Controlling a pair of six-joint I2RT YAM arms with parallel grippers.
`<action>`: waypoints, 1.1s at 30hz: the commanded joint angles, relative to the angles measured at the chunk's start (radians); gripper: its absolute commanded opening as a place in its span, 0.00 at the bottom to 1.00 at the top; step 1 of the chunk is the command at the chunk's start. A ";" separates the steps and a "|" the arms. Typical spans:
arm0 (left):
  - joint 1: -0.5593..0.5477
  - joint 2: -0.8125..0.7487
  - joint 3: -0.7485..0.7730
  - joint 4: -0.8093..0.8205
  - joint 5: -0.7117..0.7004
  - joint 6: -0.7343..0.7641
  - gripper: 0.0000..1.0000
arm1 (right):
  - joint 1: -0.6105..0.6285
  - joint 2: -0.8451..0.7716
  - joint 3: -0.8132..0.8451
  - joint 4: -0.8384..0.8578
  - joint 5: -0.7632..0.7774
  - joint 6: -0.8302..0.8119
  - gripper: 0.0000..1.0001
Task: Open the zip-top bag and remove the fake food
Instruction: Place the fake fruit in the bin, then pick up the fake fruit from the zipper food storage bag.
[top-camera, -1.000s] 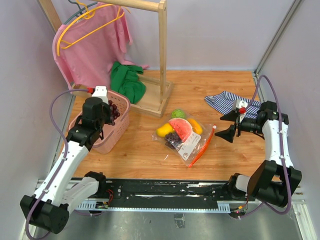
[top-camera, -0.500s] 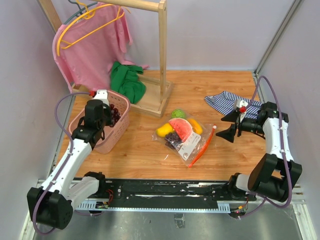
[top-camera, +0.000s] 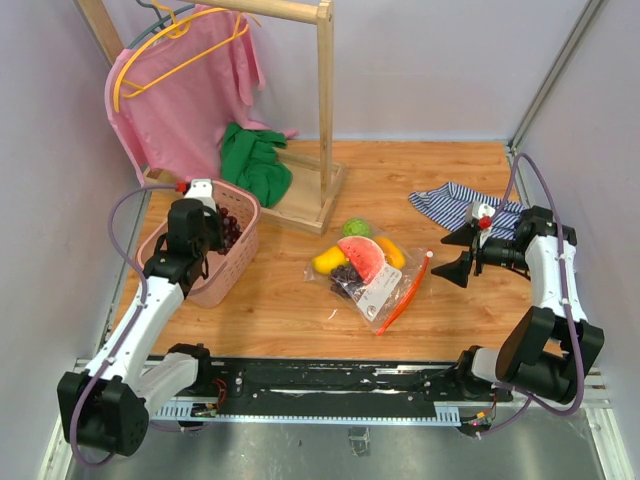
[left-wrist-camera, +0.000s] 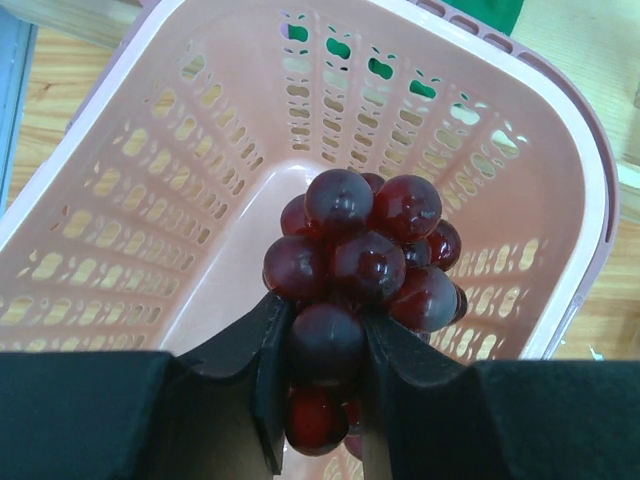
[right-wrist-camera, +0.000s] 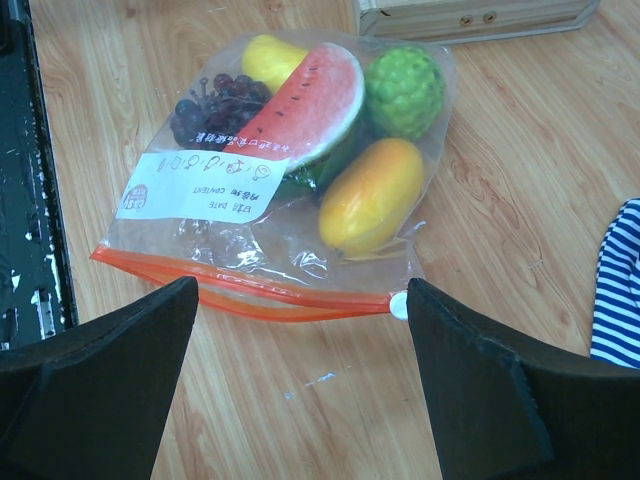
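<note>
The zip-top bag (top-camera: 372, 282) lies flat on the wood table, its red-orange zip strip (right-wrist-camera: 250, 285) nearest my right gripper. It shows in the right wrist view (right-wrist-camera: 300, 235) with a white label (right-wrist-camera: 195, 188). Inside it are a watermelon slice (right-wrist-camera: 305, 100), a green ball (right-wrist-camera: 405, 90), an orange oval fruit (right-wrist-camera: 372, 195), a yellow fruit (right-wrist-camera: 268, 58) and dark grapes (right-wrist-camera: 205, 105). My right gripper (top-camera: 462, 252) is open and empty just right of the strip (right-wrist-camera: 302, 292). My left gripper (left-wrist-camera: 325, 380) is shut on a dark red grape bunch (left-wrist-camera: 365, 255), held over the pink basket (left-wrist-camera: 590, 180).
The pink basket (top-camera: 215, 280) stands at the left. A striped cloth (top-camera: 455, 205) lies behind my right gripper. A wooden rack base (top-camera: 310, 205) with a green cloth (top-camera: 255, 160) and a hung pink shirt (top-camera: 190, 90) stands at the back. A black rail (top-camera: 330, 375) runs along the near edge.
My left gripper has lowered slightly over the basket with the grape bunch still in it. The right arm and the bag have barely moved.
</note>
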 joint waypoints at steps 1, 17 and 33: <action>0.013 0.001 -0.009 0.059 -0.017 -0.001 0.33 | -0.019 -0.012 -0.006 -0.071 -0.045 -0.081 0.86; 0.024 -0.152 0.034 0.035 0.031 -0.078 0.99 | 0.010 -0.083 0.008 -0.273 -0.113 -0.332 0.87; -0.152 -0.296 -0.048 0.219 0.623 -0.529 0.71 | 0.043 -0.164 -0.109 -0.445 -0.195 -0.680 0.99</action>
